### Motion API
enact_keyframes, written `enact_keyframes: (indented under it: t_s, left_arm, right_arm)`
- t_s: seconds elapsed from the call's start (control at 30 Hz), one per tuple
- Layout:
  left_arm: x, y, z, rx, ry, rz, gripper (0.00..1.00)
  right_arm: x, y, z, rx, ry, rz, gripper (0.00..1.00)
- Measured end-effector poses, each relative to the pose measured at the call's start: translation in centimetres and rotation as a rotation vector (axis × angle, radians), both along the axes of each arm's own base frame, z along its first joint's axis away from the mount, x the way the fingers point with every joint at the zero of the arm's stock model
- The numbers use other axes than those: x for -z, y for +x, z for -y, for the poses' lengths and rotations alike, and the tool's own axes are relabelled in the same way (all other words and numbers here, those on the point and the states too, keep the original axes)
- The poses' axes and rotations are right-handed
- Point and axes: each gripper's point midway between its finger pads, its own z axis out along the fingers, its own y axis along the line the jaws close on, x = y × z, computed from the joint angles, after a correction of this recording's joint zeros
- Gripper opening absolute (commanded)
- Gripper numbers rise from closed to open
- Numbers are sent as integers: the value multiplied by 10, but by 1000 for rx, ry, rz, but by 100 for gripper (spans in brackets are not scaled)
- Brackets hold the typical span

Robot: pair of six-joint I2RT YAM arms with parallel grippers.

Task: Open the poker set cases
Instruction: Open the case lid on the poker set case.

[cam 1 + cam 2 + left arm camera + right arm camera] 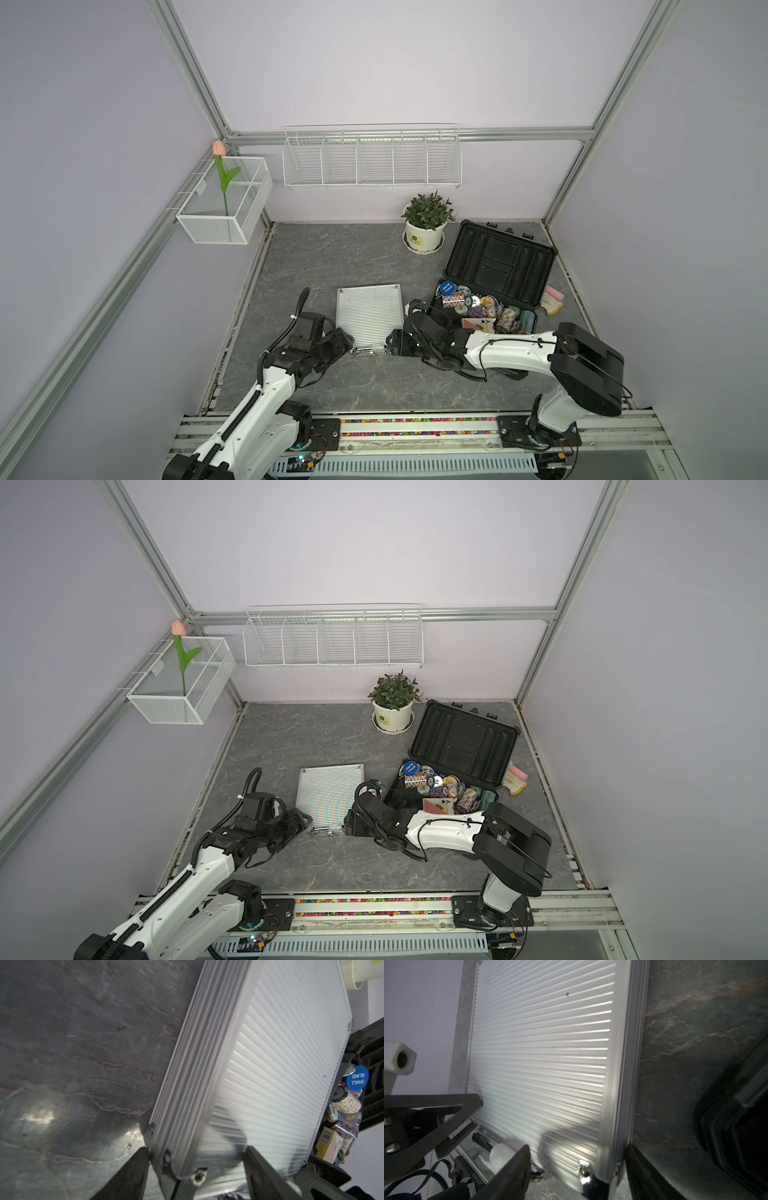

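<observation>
The silver ribbed case (370, 316) (330, 789) lies flat with its lid down, and its handle and latches (368, 352) face the near edge. My left gripper (351, 343) (196, 1151) is open and straddles the case's near left corner (172, 1163). One of its fingers (141, 1159) rests against the side wall. My right gripper (390, 343) (576, 1149) is open and straddles the near right corner (593, 1169). The dark case (498, 262) stands open on the right, its lid raised and its base full of poker chips (478, 305).
A potted plant (426, 224) stands at the back beside the dark case's lid. A pink and yellow cloth (552, 299) lies to the right of that case. A wire shelf (372, 160) and a mesh basket with a tulip (224, 203) hang on the walls.
</observation>
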Motion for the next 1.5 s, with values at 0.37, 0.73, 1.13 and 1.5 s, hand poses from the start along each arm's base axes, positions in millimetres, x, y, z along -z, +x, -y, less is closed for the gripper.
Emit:
enact_keyframes:
  t_s: [0.37,0.73,1.13,1.5]
  left_arm:
    - [-7,-2,0,13,0,5,69]
    - [-12,-2,0,23,10,8,69]
    - [-18,-1,-2,16,11,34,69]
    - [-23,0,-1,18,5,50,70]
  right_arm:
    - [0,0,0,1,4,1,71]
    - [-1,1,0,5,40,17,72]
    - [-5,0,-1,19,102,23,74]
    - [-10,-2,-4,18,146,13,75]
